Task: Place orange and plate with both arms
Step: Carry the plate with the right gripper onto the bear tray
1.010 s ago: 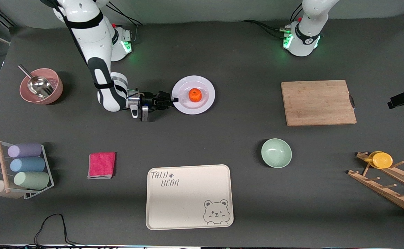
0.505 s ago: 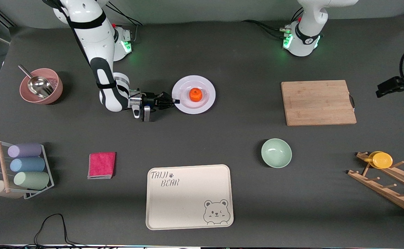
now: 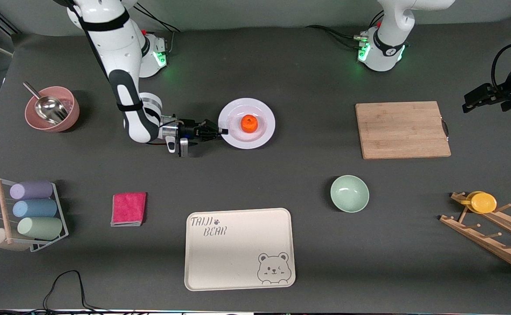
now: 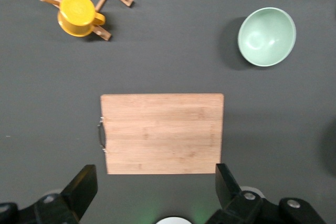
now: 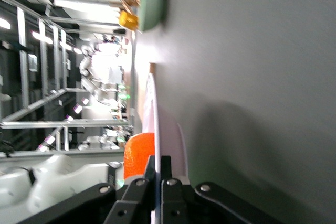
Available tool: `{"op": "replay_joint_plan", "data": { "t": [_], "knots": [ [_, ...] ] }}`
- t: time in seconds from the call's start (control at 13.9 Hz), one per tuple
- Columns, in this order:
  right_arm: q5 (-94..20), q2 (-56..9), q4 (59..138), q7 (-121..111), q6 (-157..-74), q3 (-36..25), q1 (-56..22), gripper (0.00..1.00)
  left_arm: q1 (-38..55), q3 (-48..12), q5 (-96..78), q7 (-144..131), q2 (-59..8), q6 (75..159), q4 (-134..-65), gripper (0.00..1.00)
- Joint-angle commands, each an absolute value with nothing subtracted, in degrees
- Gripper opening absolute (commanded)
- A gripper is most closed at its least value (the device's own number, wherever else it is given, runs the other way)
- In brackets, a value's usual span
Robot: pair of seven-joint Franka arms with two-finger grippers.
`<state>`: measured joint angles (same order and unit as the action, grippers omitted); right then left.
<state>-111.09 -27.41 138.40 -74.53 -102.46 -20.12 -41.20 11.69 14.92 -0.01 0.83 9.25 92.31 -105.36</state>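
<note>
Reaching low across the dark grey table (image 3: pixel 308 78) from its base at the top of the front view, the right arm holds its right gripper (image 3: pixel 222 131) clenched on the rim of the round glossy white plate (image 3: pixel 260 133), at the edge that faces the right arm's end of the table. In the right wrist view the two fingers (image 5: pixel 156 174) are pressed together on the thin plate edge, and the plate looks slightly lifted off the table with a shadow beneath it. Sitting in the middle of the plate is the small bright-orange fruit (image 3: pixel 249 123), the orange. High over the left arm's end of the table, the left gripper (image 3: pixel 470 97) hangs released, its two black fingers (image 4: pixel 81 190) spread wide and holding nothing; it waits above the edge of the rectangular wooden cutting board (image 3: pixel 402 130). Nearer the front camera than the board lies a round mint-green bowl (image 3: pixel 349 193), and nearer still than the plate lies a beige rectangular tray printed with a bear (image 3: pixel 239 248). Resting on a wooden rack (image 3: pixel 491 234) beside the bowl, toward the left arm's end, is a yellow cup (image 3: pixel 482 202).
</note>
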Motion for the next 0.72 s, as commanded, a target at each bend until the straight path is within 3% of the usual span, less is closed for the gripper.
{"op": "replay_joint_plan", "data": {
  "t": [0.0,0.36,0.65],
  "knots": [
    [-109.26,-19.26,138.61,-66.12,-102.57,-21.79,-41.13,0.0,11.51,15.91,-2.11,1.76,10.81,93.25,-107.58,1.0],
    [-100.9,-17.84,131.5,-57.04,-102.57,-26.19,-41.22,0.0,11.25,16.35,-1.94,1.05,10.55,92.2,-107.49,1.0],
    [-100.63,-24.76,117.55,-49.41,-102.57,-26.28,-38.41,0.0,10.37,16.35,-1.58,1.05,10.46,91.67,-107.67,1.0]
  ]
}}
